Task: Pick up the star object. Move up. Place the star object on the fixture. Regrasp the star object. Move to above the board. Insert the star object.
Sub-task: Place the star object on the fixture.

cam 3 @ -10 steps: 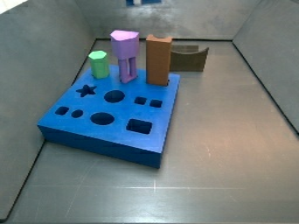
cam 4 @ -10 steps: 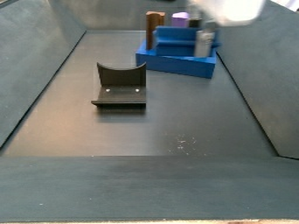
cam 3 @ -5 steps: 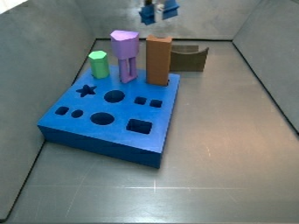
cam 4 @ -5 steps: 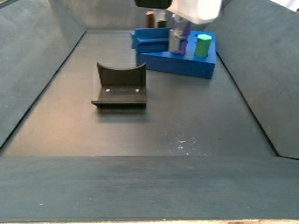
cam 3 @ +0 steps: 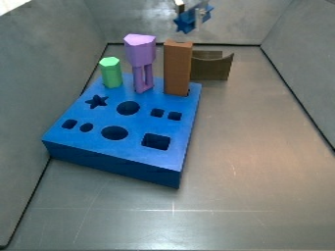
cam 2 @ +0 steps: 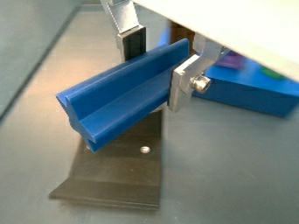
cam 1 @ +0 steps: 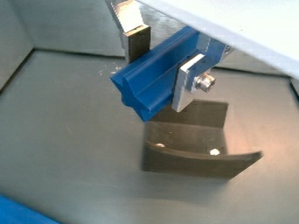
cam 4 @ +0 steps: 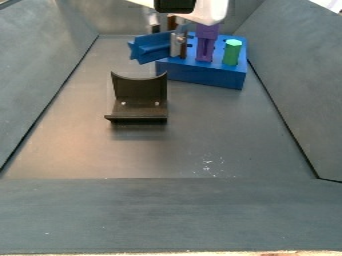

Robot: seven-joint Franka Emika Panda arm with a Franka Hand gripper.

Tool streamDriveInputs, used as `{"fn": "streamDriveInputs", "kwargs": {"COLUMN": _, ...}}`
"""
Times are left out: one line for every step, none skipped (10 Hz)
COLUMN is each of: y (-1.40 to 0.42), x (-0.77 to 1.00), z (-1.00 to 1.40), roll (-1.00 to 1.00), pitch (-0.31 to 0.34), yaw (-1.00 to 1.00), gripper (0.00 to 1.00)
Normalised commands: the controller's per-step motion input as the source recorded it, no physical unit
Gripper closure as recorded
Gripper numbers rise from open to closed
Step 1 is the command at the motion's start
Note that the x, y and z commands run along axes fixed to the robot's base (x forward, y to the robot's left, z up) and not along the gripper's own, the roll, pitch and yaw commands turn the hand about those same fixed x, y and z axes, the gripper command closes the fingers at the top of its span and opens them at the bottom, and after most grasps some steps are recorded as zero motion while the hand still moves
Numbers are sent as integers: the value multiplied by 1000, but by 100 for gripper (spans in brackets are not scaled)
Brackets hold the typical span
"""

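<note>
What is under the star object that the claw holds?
The fixture stands below the star object, apart from it, in both wrist views. The claw grips the peg; part of the fixture is covered.

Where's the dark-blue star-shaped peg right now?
The dark-blue star-shaped peg lies sideways, clamped in the hand, in the air above the dark notched fixture, off the blue board.

One board (cam 3: 124, 123), three upright pegs (cam 3: 140, 62).
</note>
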Motion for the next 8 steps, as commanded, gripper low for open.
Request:
{"fn": "streamDriveInputs", "kwargs": {"y": -25, "x": 210, "z": -36, "roll": -3, "pitch": -83, "yaw": 1000, "gripper": 100}}
{"fn": "streamDriveInputs", "kwargs": {"y": -21, "x": 129, "z": -33, "roll": -6, "pitch": -82, "yaw": 1000, "gripper": 100}}
{"fn": "streamDriveInputs", "kwargs": {"y": 103, "x": 580, "z": 680, "roll": -1000, "pitch": 32, "yaw": 842, "gripper": 100}}
{"fn": "streamDriveInputs", "kwargs": {"y": 104, "x": 536, "z": 646, "roll": -1000, "pitch": 45, "yaw": 744, "gripper": 100}}
{"fn": "streamDriveInputs", "kwargs": {"y": 95, "x": 326, "z": 391, "roll": -1000, "pitch": 97, "yaw": 658, "gripper": 100}}
{"fn": "streamDriveInputs", "kwargs": {"y": 71, "x": 235, "z": 258, "roll": -1000, "pitch": 113, "yaw": 627, "gripper": 100}}
{"fn": "streamDriveInputs", "kwargs": {"y": 50, "x": 133, "z": 95, "roll": -1000, "pitch": 130, "yaw": 562, "gripper": 100}}
{"fn": "streamDriveInputs", "kwargs": {"y": 46, "x": 102, "z": 51, "roll": -1000, "pitch": 156, "yaw": 511, "gripper": 100}}
